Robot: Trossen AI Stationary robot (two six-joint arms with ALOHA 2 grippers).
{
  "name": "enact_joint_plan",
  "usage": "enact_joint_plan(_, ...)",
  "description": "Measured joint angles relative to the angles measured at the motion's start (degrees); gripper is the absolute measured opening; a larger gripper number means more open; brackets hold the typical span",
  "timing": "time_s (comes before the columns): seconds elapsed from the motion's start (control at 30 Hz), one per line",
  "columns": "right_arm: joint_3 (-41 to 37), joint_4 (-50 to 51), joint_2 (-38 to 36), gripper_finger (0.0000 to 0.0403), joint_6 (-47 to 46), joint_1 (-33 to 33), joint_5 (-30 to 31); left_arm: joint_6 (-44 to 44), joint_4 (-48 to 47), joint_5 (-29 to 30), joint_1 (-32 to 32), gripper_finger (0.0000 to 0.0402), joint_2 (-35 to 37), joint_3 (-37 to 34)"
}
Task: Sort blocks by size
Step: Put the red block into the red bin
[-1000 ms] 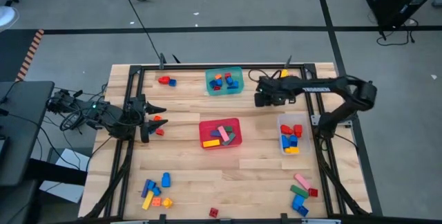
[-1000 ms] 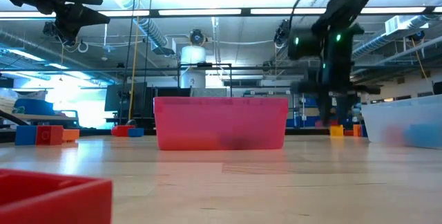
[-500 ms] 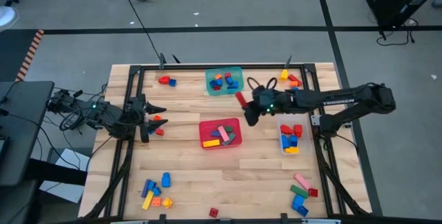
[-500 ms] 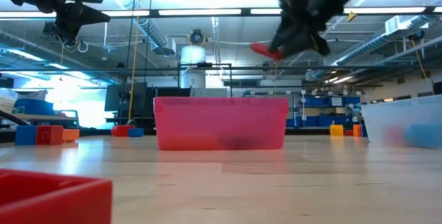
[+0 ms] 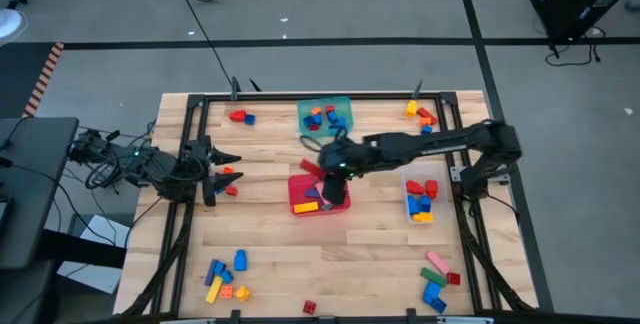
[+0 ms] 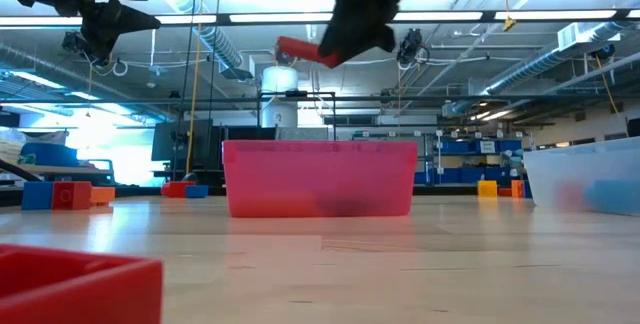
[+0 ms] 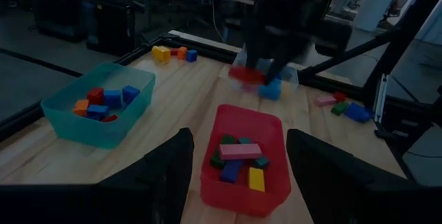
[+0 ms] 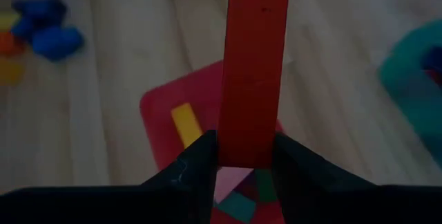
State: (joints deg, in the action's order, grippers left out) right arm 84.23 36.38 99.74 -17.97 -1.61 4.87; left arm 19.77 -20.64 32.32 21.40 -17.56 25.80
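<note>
A long red block [image 8: 252, 72] hangs above the red tub [image 5: 322, 205], and my right gripper [image 5: 332, 169] is shut on it. The block also shows in the low view [image 6: 305, 52], well above the tub's rim [image 6: 320, 146]. The red tub holds several longer blocks. A teal tub [image 5: 325, 116] with small blocks stands at the far edge. A clear tub [image 5: 421, 196] with blocks stands at the right. My left gripper [image 5: 218, 169] waits open near the table's left edge, beside two small red and orange blocks [image 5: 231, 182]. My right gripper pinches the red block's near end [image 8: 243, 151] between its two fingers, one on each long side. The fingers come slanting down from the table's right and lie along the block. The block juts out past the fingertips, tilted, lifted clear above the red tub.
Loose blocks lie in groups at the far left [image 5: 240, 116], far right [image 5: 422, 114], near left [image 5: 225, 279] and near right [image 5: 436, 276]. One red block [image 5: 310, 307] lies at the near edge. A dark frame [image 5: 190, 104] borders the table.
My right gripper has risen from the table's far right and swung toward the left and the near edge, rolling as it went. It carried the red block, which now hangs over the red tub. Its fingers stayed shut on the block.
</note>
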Motion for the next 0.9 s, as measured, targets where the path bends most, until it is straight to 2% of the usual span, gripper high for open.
enact_joint_plan(0.3, 10.24, 8.6, 12.32, 0.0128, 2.7, 0.01, -4.7, 0.02, 0.02, -0.02, 0.01, 0.0241, 0.0, 0.0)
enact_joint_plan(0.63, 10.85, 9.43, 20.65, 0.0128, 2.96, -0.07, -7.57, 0.02, 0.02, 0.0, 0.01, 0.0241, 0.0, 0.0)
enact_joint_plan(0.9, 10.96, 9.82, 22.99, 0.0143, 2.61, -0.04, -8.03, 0.02, 0.02, 0.0, -0.02, 0.0241, 0.0, 0.0)
